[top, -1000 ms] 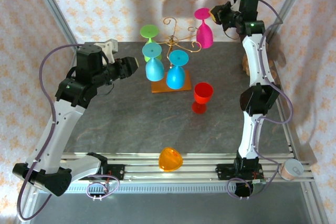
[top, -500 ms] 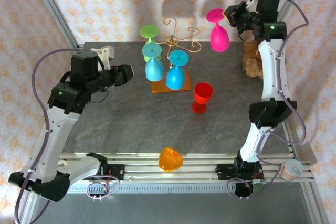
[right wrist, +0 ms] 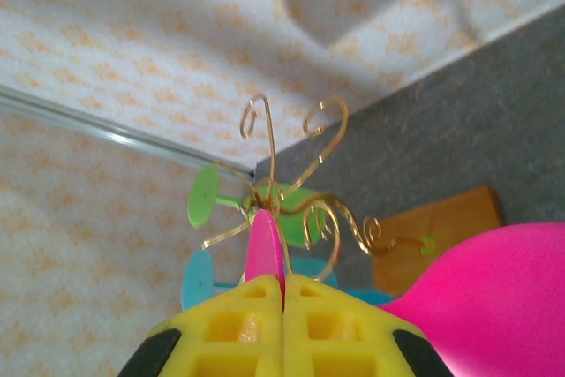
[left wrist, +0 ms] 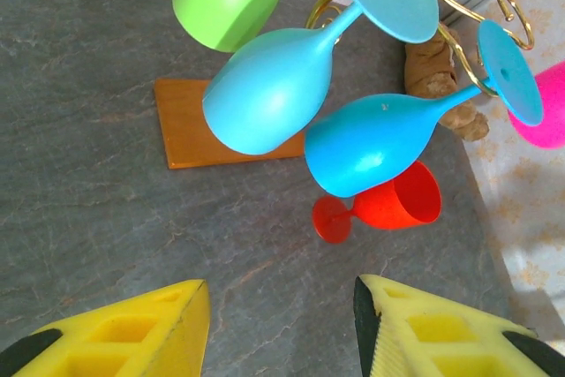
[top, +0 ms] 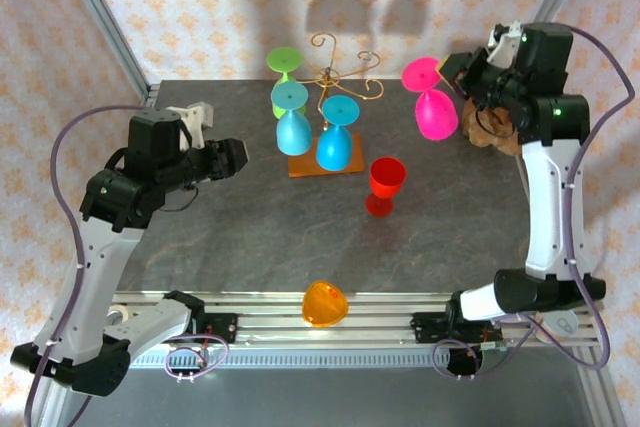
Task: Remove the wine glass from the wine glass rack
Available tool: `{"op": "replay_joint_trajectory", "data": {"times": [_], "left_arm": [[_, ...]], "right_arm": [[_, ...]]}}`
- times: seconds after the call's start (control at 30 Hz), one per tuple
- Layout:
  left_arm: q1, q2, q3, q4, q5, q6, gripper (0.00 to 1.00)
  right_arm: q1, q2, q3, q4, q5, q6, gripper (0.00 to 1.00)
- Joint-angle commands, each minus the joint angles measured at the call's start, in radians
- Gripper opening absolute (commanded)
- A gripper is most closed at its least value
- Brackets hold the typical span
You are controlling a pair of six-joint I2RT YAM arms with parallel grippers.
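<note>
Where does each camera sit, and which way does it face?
Top external: above and behind, looking down on the table; both arms show.
Left wrist: on the left hand, facing the blue glasses; yellow fingers show.
Right wrist: on the right hand, facing the rack; fingers pinch the pink glass.
All three share the rack.

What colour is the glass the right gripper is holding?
A pink glass, in the right gripper; clearest in the top view.

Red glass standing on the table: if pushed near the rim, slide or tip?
Likely tips: the red glass stands on a foot narrower than its bowl, so it looks top-heavy. Probably light; it looks like opaque plastic, so a small nudge moves it. Fallen, it'd probably roll in an arc.
</note>
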Motion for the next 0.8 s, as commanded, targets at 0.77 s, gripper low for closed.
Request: {"op": "replay_joint_trajectory", "data": {"times": [0.77], "left_arm": [[0.005,-0.165,-0.172,-0.075,0.040,-0.026,0.48]], "right_arm": [[0.480,-0.412,-0.322,-0.053,0.078,-0.019,0.00]]}}
